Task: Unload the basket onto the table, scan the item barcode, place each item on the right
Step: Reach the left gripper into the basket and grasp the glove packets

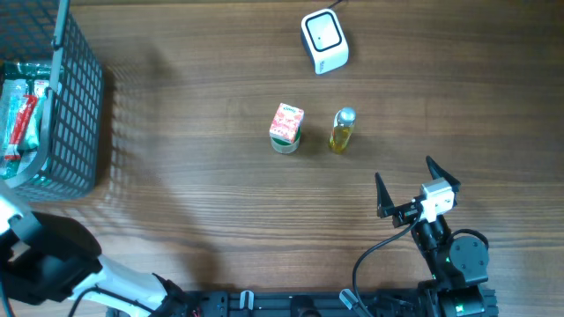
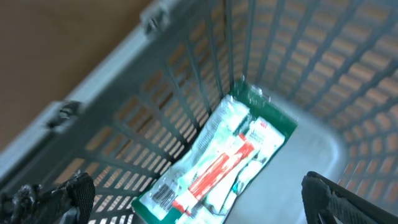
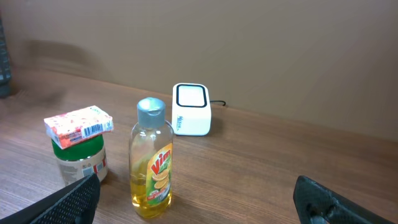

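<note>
You are looking down on a wooden table (image 1: 220, 220). At its left edge stands a grey slatted basket (image 1: 77, 97). Inside it a green, white and red sealed packet (image 2: 217, 165) lies flat on the basket floor, with its barcode (image 2: 163, 194) facing up at one end. Your left gripper (image 2: 196, 182) hangs above this packet with its two fingers spread wide, holding nothing.

Near the middle of the table stands a small jar (image 3: 79, 163) with a green lid. A red and white carton (image 3: 79, 126) rests tilted on top of it, with a barcode on the side facing the right wrist camera. Just beside the jar stands an upright bottle of yellow Vim dish liquid (image 3: 151, 163) with a grey cap. A white barcode scanner (image 1: 324, 40) sits well apart at the far edge.

Your right gripper (image 1: 403, 169) is near the front edge, fingers wide apart and empty, pointing toward the bottle.
</note>
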Motion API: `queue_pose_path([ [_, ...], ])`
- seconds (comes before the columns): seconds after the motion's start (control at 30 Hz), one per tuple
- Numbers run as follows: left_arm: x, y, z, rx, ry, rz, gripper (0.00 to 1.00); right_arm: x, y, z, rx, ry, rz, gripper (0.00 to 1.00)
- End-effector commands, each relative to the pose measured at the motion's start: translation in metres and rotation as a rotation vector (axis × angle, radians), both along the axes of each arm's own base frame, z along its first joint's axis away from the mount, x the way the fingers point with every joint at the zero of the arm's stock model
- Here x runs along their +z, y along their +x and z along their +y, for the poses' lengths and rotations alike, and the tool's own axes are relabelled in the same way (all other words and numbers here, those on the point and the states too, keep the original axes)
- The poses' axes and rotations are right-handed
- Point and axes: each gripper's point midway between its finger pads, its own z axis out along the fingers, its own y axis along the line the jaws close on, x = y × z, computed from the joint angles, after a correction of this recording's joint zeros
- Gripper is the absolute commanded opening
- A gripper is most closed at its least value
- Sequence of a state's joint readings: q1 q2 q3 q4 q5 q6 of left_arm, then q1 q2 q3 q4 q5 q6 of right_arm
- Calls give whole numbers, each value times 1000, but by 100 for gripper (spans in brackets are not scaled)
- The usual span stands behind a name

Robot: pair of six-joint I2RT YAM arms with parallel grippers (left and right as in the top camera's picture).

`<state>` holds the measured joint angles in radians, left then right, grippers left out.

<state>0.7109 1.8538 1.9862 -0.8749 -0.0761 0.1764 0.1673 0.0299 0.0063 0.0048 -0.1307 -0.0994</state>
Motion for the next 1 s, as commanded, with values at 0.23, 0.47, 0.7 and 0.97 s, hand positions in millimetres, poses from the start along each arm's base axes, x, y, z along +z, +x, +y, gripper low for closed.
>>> queue_pose_path([
  [0.23, -128, 10, 4, -293, -215, 209, 100, 1, 0, -1, -4, -5, -5, 100],
  [0.47, -193, 9, -7, -413, -301, 314, 100, 1, 0, -1, -4, -5, -5, 100],
  [0.7, -214, 12, -7, -488, -289, 352, 100, 1, 0, -1, -4, -4, -5, 100],
  [0.97, -236, 14, 8, -445, -230, 435, 100, 1, 0, -1, -4, -5, -5, 100],
])
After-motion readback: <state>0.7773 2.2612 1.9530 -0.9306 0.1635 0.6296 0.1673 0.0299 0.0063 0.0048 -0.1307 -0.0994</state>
